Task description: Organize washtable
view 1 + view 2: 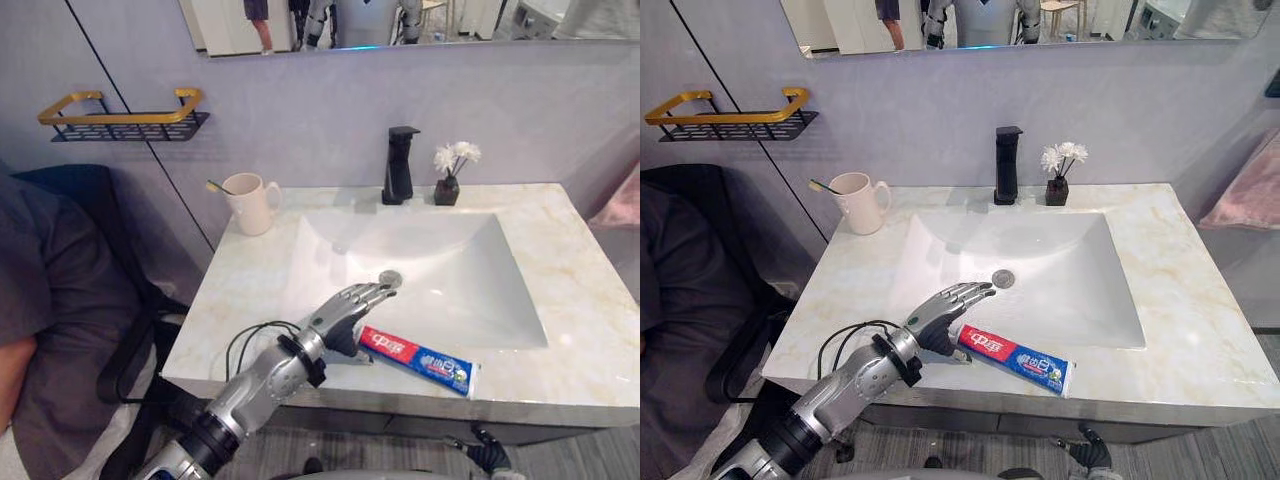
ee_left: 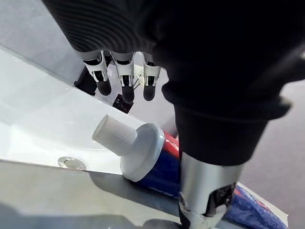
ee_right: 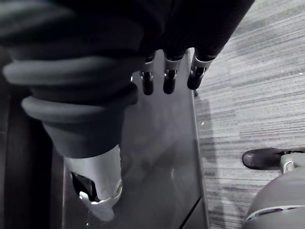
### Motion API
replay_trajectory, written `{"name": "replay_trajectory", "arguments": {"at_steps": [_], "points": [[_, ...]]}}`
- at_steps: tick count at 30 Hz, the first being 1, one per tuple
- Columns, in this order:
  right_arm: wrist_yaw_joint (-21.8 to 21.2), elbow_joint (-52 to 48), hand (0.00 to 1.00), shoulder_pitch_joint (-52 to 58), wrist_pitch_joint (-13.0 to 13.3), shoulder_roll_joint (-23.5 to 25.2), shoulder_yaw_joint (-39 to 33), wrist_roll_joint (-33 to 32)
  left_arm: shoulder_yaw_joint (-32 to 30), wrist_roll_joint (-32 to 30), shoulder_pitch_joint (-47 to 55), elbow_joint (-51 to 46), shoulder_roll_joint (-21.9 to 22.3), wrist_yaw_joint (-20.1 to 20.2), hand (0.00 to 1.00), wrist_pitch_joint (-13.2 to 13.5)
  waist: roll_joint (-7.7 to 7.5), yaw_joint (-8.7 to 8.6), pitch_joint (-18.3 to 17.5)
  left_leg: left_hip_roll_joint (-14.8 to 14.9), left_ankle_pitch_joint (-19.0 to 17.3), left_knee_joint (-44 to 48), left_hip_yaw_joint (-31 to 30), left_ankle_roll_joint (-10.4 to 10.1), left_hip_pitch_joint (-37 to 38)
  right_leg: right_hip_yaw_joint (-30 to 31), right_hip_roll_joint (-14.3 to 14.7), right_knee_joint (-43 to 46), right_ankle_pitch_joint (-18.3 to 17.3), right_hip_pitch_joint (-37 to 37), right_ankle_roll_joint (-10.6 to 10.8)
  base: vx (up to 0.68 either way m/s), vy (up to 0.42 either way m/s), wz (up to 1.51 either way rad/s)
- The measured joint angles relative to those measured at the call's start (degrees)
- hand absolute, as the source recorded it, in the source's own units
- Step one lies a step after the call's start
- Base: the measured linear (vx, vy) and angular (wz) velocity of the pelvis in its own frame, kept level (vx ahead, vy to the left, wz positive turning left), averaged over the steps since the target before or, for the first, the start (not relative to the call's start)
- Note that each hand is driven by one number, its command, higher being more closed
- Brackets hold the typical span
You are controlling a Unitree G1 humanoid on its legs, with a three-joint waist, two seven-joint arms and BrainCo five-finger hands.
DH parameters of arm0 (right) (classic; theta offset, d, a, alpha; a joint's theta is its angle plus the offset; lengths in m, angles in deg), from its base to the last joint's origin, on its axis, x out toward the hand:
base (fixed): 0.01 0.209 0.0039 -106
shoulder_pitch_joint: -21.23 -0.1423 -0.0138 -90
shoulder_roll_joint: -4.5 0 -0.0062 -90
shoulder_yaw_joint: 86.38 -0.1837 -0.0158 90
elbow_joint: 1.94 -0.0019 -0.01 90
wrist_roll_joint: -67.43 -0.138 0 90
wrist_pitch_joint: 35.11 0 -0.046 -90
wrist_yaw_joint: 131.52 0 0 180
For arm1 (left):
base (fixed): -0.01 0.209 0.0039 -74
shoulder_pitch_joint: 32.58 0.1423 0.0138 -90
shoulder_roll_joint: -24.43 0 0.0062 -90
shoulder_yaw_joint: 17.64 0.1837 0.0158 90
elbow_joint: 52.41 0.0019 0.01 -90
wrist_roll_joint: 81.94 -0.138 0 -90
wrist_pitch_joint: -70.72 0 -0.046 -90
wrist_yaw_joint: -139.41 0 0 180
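Observation:
A red and blue toothpaste tube [image 1: 420,357] with a white cap [image 2: 114,136] lies on the marble washtable's front rim [image 1: 260,340], just before the sink basin [image 1: 430,250]. My left hand [image 1: 345,315] hovers over its cap end, open. Its fingers [image 2: 125,78] reach straight out over the basin, and its thumb [image 2: 202,191] comes down beside the tube's shoulder. Whether it touches the tube I cannot tell. My right hand [image 3: 97,179] hangs open, low beside the dark cabinet above the floor.
A white mug [image 1: 250,203] with a gold-handled brush stands at the back left. The black faucet [image 1: 399,165] and a small flower vase [image 1: 450,175] stand behind the basin. A gold and black wall shelf [image 1: 125,115] hangs at left, above a person in dark clothes [image 1: 40,300].

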Motion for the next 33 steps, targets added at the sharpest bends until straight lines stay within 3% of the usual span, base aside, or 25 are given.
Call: {"name": "replay_trajectory", "arguments": {"at_steps": [9, 24, 28, 33], "points": [[-0.5, 0.0, 0.0, -0.5, 0.0, -0.9, 0.0, 0.0, 3.2, 0.1, -2.6, 4.4, -0.2, 2.1, 1.0, 0.5, 0.09, -0.07, -0.3, 0.4, 0.0, -0.1, 1.1, 0.0, 0.0, 0.7, 0.2, -0.4, -0.1, -0.3, 0.1, -0.02, -0.01, -0.05], [-0.4, -0.1, 0.0, -1.1, 0.0, -1.8, -1.3, -0.3, 3.4, 3.4, -3.6, 4.4, -2.1, 3.8, 1.0, 0.3, 0.81, -0.42, -0.7, 1.0, -0.1, -0.5, 1.9, -0.1, 0.1, 1.6, 0.8, -1.1, 0.9, -0.3, -0.5, 0.0, -0.018, -0.03], [0.1, 0.0, 0.0, -0.9, 0.0, -1.7, -6.0, -2.8, 2.5, 4.7, -1.5, 3.2, -2.5, 3.8, 1.0, -0.6, 0.82, -0.49, -0.7, 1.1, -0.5, 0.0, 2.8, -0.2, 0.2, 2.5, 0.8, -1.1, 0.9, -0.4, -0.6, -0.03, -0.009, -0.12], [1.9, 0.0, 0.0, 0.4, 0.0, -1.6, -17.3, -6.9, -2.9, 8.7, 2.7, -1.8, -2.0, 3.4, 1.0, -2.3, 0.68, -0.42, -0.7, 1.1, -0.7, 0.0, 3.2, -0.1, 0.3, 3.0, 0.8, -1.0, 1.0, -0.4, -0.5, -0.01, -0.004, -0.03]]}}
